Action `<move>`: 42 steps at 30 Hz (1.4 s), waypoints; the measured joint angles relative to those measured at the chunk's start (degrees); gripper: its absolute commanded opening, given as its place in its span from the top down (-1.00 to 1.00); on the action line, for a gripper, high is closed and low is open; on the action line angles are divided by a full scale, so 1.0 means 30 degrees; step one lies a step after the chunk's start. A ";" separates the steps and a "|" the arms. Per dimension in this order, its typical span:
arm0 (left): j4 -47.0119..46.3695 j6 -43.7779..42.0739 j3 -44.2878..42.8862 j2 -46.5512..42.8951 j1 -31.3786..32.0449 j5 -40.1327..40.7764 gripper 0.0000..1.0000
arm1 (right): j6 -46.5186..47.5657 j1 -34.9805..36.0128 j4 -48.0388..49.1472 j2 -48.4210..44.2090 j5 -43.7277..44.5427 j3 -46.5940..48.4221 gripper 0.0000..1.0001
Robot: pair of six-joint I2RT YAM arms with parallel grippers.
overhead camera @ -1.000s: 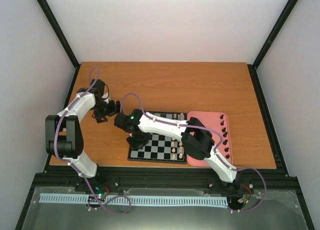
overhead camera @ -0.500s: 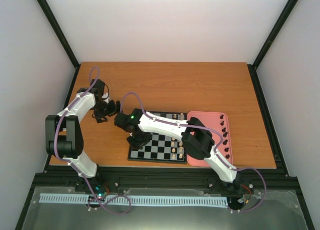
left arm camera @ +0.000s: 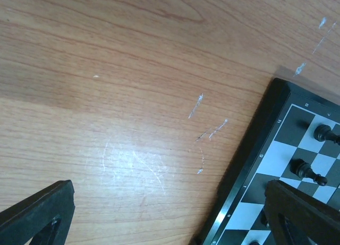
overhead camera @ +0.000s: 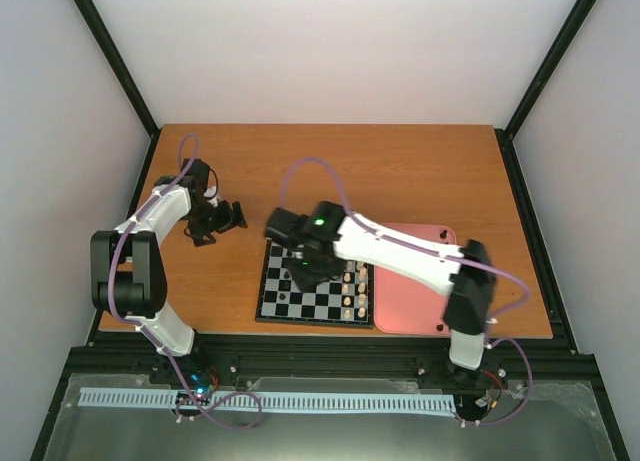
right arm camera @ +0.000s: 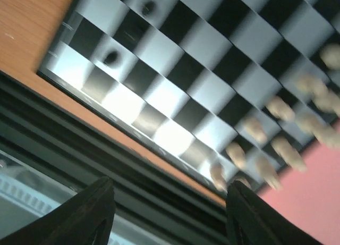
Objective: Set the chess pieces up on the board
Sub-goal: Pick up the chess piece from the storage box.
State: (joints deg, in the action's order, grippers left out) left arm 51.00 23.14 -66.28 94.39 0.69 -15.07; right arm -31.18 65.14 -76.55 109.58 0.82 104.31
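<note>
The board (overhead camera: 316, 307) lies at the near middle of the table. Its corner rim (left arm camera: 249, 161) shows in the left wrist view with black chess pieces (left arm camera: 322, 132) standing on the second row of squares in from the left edge. The right wrist view shows two black chess pieces (right arm camera: 110, 57) on the board (right arm camera: 159, 49), blurred by motion. My right gripper (overhead camera: 304, 268) hovers over the board's left half, open (right arm camera: 170, 218), nothing between its fingers. My left gripper (overhead camera: 226, 218) hangs open (left arm camera: 170, 218) over bare table just left of the board's far-left corner, holding nothing.
Several cream-white pieces (right arm camera: 281, 109) stand on the board's right side. A pink tray (overhead camera: 405, 318) lies right of the board, largely under my right arm. The black frame rail (right arm camera: 106, 165) runs along the table's near edge.
My right gripper has opened and moved from the board's left edge rightward over the board, and the right arm's elbow has swung out to the right. The left arm has stayed still.
</note>
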 measured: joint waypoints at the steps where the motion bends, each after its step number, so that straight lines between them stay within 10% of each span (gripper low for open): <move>1: 0.0000 0.0000 0.0000 0.0000 0.0000 -0.0044 -1.00 | -0.0401 -0.0160 -0.0058 -0.1005 0.0138 -0.1071 -0.15; 7: -0.0124 0.0073 0.0029 0.0000 0.0000 -0.0423 -1.00 | -0.4109 -0.4648 0.0124 -0.9355 0.0073 -1.2182 0.00; 15: -0.0313 0.0211 0.0109 -0.0022 0.0000 -0.1115 -1.00 | -0.7723 -1.1482 0.0350 -1.7347 -0.0051 -1.8804 0.00; 42: -0.0503 0.0248 0.0685 -0.0699 0.0109 -0.1559 -1.00 | -0.7118 -1.6575 0.4262 -1.4746 -0.1508 -2.3307 0.31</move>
State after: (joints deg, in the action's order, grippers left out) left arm 49.50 23.88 -64.23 92.29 1.02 -19.75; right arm -52.53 15.42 -63.77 65.34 -3.70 34.39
